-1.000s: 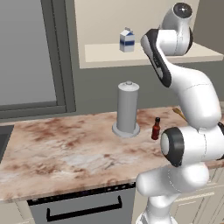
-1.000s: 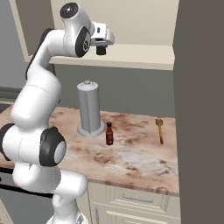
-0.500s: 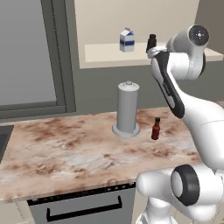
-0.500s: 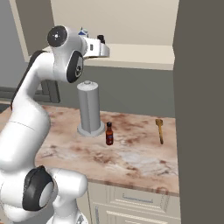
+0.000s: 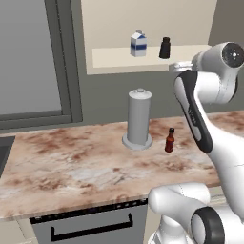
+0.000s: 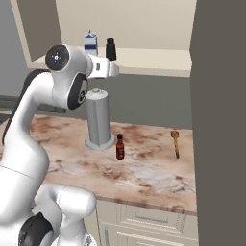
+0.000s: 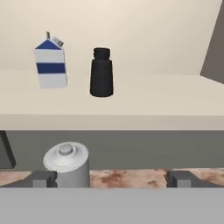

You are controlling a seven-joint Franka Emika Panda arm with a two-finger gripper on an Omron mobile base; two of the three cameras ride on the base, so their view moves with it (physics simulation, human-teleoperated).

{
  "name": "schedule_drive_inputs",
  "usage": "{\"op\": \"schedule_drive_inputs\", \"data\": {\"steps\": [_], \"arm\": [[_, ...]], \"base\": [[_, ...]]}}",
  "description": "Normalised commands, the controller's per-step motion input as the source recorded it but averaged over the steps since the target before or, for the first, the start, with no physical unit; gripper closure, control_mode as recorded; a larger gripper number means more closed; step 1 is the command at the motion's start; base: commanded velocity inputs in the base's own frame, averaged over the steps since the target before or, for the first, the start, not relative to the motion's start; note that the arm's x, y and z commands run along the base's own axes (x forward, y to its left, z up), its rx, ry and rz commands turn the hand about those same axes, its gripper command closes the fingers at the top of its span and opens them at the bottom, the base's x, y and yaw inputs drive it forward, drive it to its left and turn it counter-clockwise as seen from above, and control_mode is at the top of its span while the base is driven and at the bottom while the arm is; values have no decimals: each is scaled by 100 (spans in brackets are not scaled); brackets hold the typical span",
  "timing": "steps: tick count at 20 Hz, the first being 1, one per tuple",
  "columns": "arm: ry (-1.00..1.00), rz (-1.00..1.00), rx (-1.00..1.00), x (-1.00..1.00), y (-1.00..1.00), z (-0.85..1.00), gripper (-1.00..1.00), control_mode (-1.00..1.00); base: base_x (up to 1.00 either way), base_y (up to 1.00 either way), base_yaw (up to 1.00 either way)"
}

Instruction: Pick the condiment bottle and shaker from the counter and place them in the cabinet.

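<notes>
Shaker (image 7: pixel 101 72) upright on cabinet (image 5: pixel 143 59) shelf. Pincer (image 7: pixel 111 178) wide open, empty. Risk: descent to condiment bottle (image 5: pixel 169 140) on bench (image 5: pixel 71 162) clips grey cylinder (image 5: pixel 138 119) just beside.

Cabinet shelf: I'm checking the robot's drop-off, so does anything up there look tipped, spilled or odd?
Nothing stands out. The shaker stands upright on the cabinet shelf beside the milk carton, apart from it, and nothing is spilled.
</notes>
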Motion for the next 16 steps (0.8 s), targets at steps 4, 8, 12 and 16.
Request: {"op": "schedule_drive_inputs", "data": {"steps": [4,8,12,16], "arm": [[4,0,1,-25,-7,-23,-100,-100],[11,0,0,-3,-6,-46,-100,-100],[10,4,1,0,-21,-47,-100,-100],[9,11,2,0,-34,-46,-100,-100]], "base": [[0,0,0],[0,0,0],[0,0,0],[0,0,0]]}}
